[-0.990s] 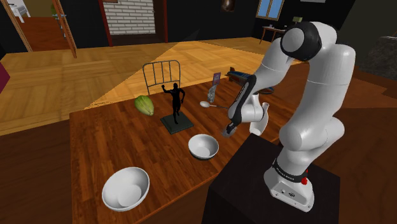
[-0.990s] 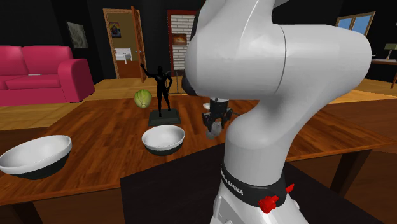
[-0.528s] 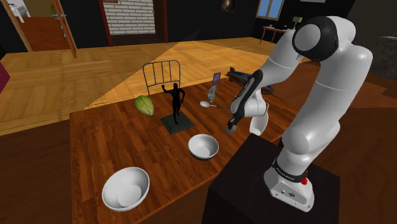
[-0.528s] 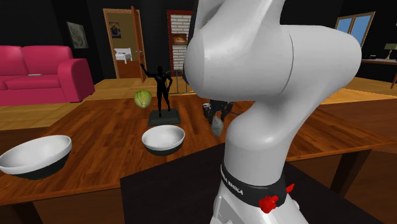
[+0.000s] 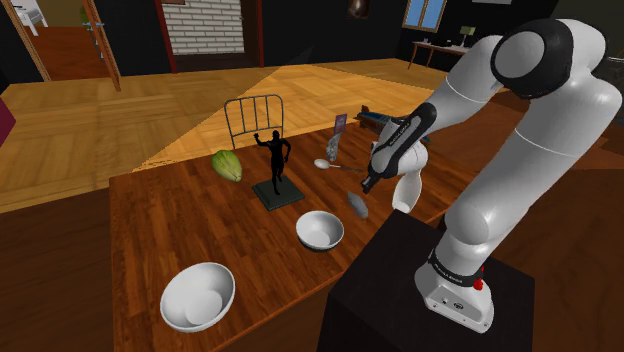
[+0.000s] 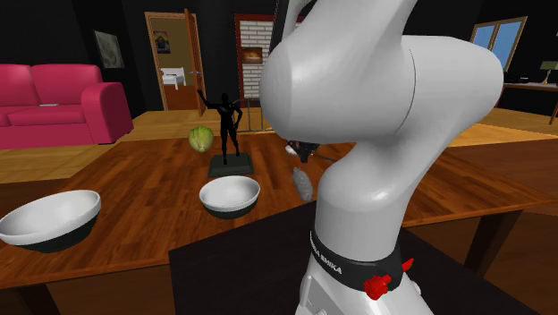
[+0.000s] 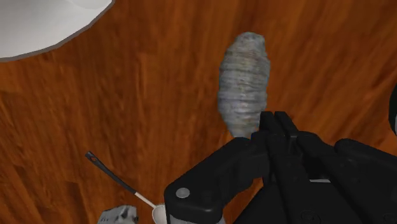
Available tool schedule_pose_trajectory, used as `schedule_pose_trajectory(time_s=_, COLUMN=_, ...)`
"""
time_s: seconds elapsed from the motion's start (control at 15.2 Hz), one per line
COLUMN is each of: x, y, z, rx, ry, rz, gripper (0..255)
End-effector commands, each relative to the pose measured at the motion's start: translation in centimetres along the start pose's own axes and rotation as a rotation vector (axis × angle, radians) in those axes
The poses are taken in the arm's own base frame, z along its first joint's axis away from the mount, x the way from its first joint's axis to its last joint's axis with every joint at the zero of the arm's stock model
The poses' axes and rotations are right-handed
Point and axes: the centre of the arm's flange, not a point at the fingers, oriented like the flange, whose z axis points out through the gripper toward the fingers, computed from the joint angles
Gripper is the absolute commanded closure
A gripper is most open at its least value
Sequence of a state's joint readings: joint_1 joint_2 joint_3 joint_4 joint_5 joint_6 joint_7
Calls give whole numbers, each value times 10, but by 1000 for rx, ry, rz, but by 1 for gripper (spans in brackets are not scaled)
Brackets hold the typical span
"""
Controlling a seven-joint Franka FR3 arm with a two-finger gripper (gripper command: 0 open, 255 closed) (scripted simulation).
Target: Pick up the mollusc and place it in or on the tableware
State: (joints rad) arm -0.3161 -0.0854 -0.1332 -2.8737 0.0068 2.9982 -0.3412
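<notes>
Above the wooden table [image 5: 180,215], the black gripper [image 5: 368,186] hangs tilted at the end of the white arm. In the wrist view its two fingers [image 7: 275,116] are pressed together with nothing between them. A grey ridged shell [image 7: 243,86] lies on the wood just past the fingertips. Whether it touches them cannot be told. In the shoulder view the shell [image 5: 357,205] rests on the table right below the gripper. The small white bowl [image 5: 320,230] sits near it, toward that view's lower left. Farther that way, near the table's edge, stands a larger white bowl [image 5: 197,296]. A black figurine [image 5: 276,165] stands behind the small bowl.
</notes>
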Motion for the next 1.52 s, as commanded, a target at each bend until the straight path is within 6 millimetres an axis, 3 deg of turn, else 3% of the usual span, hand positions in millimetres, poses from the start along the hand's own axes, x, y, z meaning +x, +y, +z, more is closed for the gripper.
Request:
schedule_pose_trajectory(time_s=0.0, x=1, y=2, z=-11, rx=-1, ry=-2, rz=0, gripper=255)
schedule_pose_trajectory(time_s=0.07, x=1, y=0, z=-5, rx=0, ry=0, rz=0, gripper=255)
schedule_pose_trajectory(time_s=0.13, x=1, y=0, z=-5, rx=0, ry=0, rz=0, gripper=0)
schedule_pose_trajectory(time_s=0.46, x=77, y=7, z=56, rx=-8, ry=-270, rz=58, gripper=0)
schedule_pose_trajectory(time_s=0.73, x=125, y=15, z=118, rx=-15, ry=-485, rz=105, gripper=0)
schedule_pose_trajectory(time_s=0.79, x=130, y=16, z=127, rx=-15, ry=-514, rz=111, gripper=0)
schedule_pose_trajectory(time_s=1.25, x=112, y=16, z=159, rx=-15, ry=-514, rz=111, gripper=0)
schedule_pose_trajectory(time_s=1.45, x=110, y=16, z=162, rx=-15, ry=-514, rz=111, gripper=0)
